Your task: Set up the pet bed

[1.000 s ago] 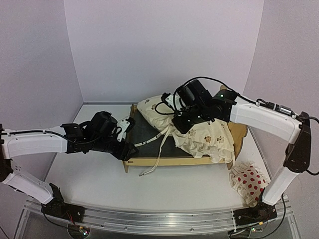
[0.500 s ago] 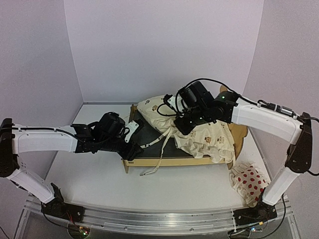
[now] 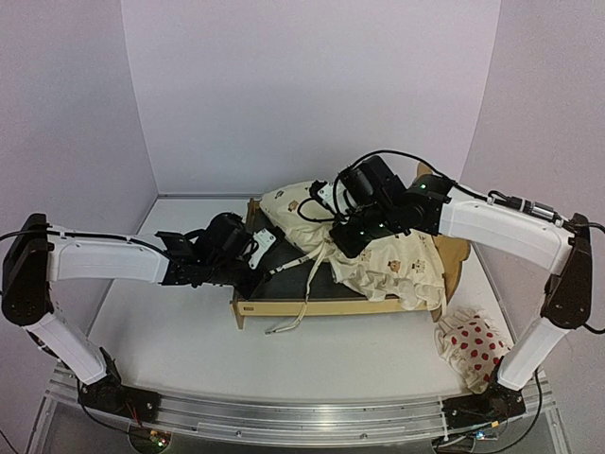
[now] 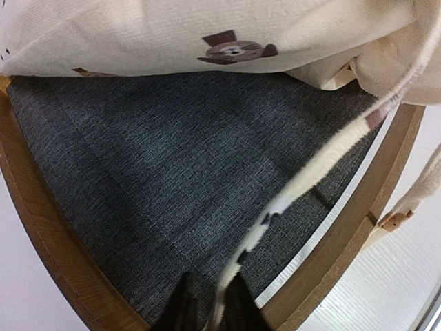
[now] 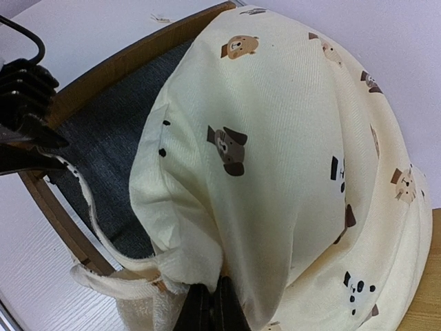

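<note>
A plywood pet bed [image 3: 321, 305] sits mid-table, its dark grey base [image 4: 172, 158] half bared. A cream animal-print cushion [image 3: 392, 260] is heaped over the bed's right end and spills past its front rail. The right gripper [image 5: 210, 307], fingers pressed together, pinches a fold of the cushion above the bed. The left gripper [image 4: 210, 307], reaching in over the bed's left end, is clamped on a printed tie [image 4: 310, 179] that runs slack from the cushion across the base. A second tie [image 3: 301, 303] dangles over the front rail onto the white table [image 3: 189, 331]. A red-dotted pillow [image 3: 473, 345] lies off the bed's right front corner. Plain lilac walls [image 3: 302, 95] close in behind the bed.
</note>
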Available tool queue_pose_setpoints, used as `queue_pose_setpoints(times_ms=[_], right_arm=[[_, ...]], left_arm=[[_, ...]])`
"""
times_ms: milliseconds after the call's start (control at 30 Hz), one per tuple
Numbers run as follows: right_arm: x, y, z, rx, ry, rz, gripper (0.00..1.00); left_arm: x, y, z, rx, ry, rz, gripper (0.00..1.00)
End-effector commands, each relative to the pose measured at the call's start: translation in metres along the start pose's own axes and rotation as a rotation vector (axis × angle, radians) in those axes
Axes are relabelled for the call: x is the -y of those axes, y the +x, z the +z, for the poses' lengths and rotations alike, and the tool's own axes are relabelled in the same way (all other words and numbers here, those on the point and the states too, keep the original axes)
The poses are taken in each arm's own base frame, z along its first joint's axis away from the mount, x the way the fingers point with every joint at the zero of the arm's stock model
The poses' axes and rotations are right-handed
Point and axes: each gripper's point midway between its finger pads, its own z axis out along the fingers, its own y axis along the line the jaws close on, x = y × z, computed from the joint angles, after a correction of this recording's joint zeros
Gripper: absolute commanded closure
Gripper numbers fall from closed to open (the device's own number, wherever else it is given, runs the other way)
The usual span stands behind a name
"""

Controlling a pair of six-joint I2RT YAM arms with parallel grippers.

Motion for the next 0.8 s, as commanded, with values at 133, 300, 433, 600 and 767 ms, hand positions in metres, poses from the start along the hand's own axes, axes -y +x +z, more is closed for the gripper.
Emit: queue_pose_setpoints(times_ms=[133, 300, 433, 600, 767], right_arm=[[0.023, -0.006, -0.020, 0.038, 0.049, 0.042, 1.00], [0.025, -0.008, -0.023, 0.050, 0.050, 0.058, 1.00], [0.023, -0.009, -0.022, 0.052, 0.038, 0.066, 1.00], [0.019, -0.008, -0.020, 0.050, 0.020, 0.070, 1.00], [0.019, -0.009, -0.019, 0.050, 0.021, 0.073, 1.00]], left_arm=[[0.010, -0.039, -0.008, 0.084, 0.040, -0.002, 1.00], [0.028, -0.074, -0.021, 0.181, 0.125, -0.077, 1.00], [0.034, -0.090, -0.024, 0.242, 0.153, -0.154, 1.00], [0.035, -0.097, -0.015, 0.293, 0.159, -0.207, 1.00], [0.039, -0.113, -0.014, 0.381, 0.189, -0.232, 1.00]])
